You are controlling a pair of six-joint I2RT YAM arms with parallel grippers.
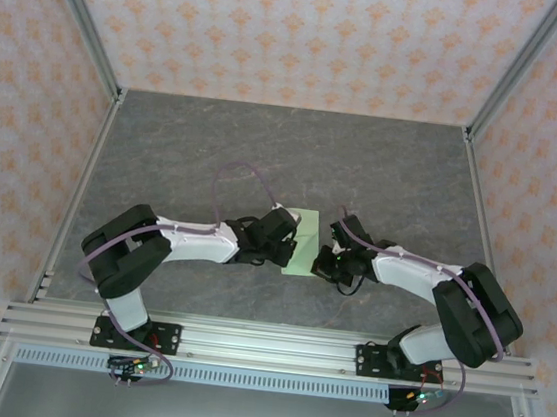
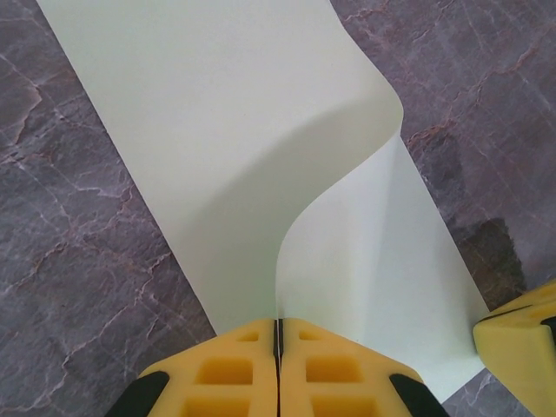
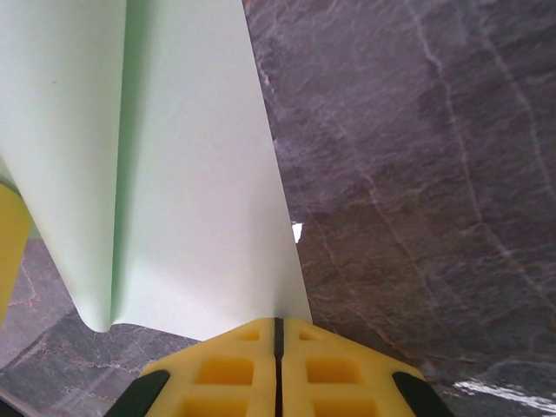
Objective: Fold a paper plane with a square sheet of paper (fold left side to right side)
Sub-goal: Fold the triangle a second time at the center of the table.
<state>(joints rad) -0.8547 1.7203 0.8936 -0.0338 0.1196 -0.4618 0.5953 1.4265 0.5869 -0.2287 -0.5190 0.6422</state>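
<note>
The square sheet of paper [image 1: 304, 240] is pale green and lies on the dark table between my two grippers. My left gripper [image 2: 278, 325] is shut on one edge of the sheet [image 2: 261, 130]. It holds that edge upright, so the paper rises in a curl above the layer lying flat. My right gripper [image 3: 278, 323] is shut, its yellow tips set against the near edge of the flat part [image 3: 200, 174] close to a corner. No paper shows between its fingers. From above, the left gripper [image 1: 280, 235] and the right gripper [image 1: 331, 262] flank the sheet.
The dark marbled tabletop [image 1: 264, 157] stretches open behind the sheet. Aluminium frame posts [image 1: 84, 20] and patterned walls enclose it. The right gripper's yellow finger [image 2: 519, 334] sits at the sheet's corner, close to the left gripper.
</note>
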